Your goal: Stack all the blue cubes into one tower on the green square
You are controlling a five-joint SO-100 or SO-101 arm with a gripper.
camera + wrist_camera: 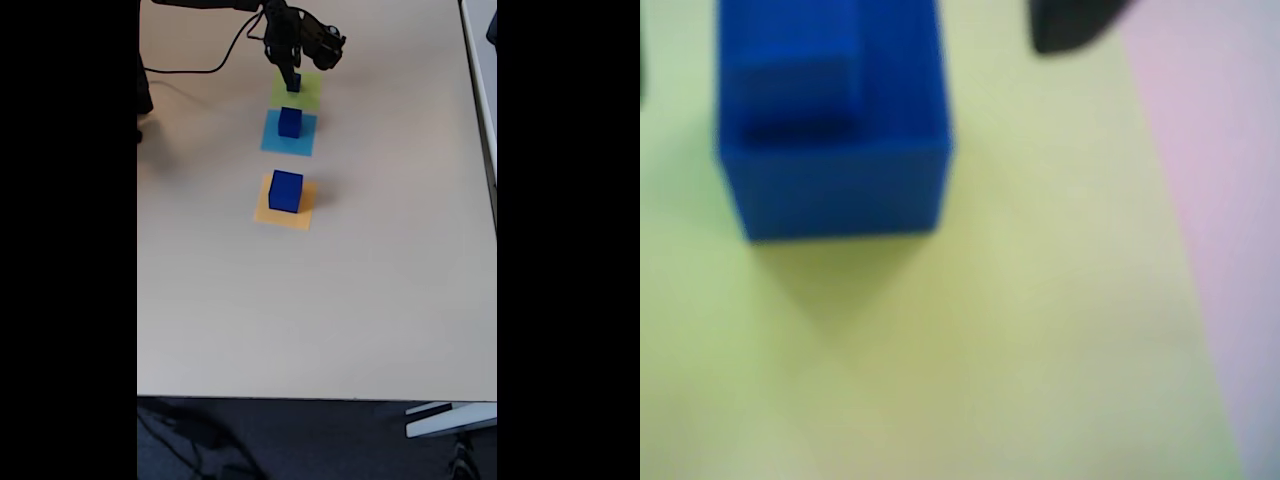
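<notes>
Pale beige table (380, 280) fills my fixed view, with a dark floor strip below its near edge and a black cable trailing in at the top left. Three flat paper squares lie in a line down the table: the green square (305, 95) farthest from the camera, a light-blue square (275, 140) just next to it, and an orange square (265, 212) a bit apart, nearest the camera.

I count blue cubes on each patch. The largest cube (286, 191) sits on the orange square, a mid-sized cube (290, 122) sits on the light-blue square, and a small cube (292, 82) stands on the green square, right under the gripper (291, 72).

From the wrist view, blurred, I see two blue blocks on the green paper (1020, 320): a bigger block (840, 190) with a smaller block (800, 85) resting on top of it, toward the upper left. One dark finger (1070, 25) pokes in at the top edge, apart from the blocks. The fingers are partly spread; they hang just over the small cube. No bins or trays lie on the table.
</notes>
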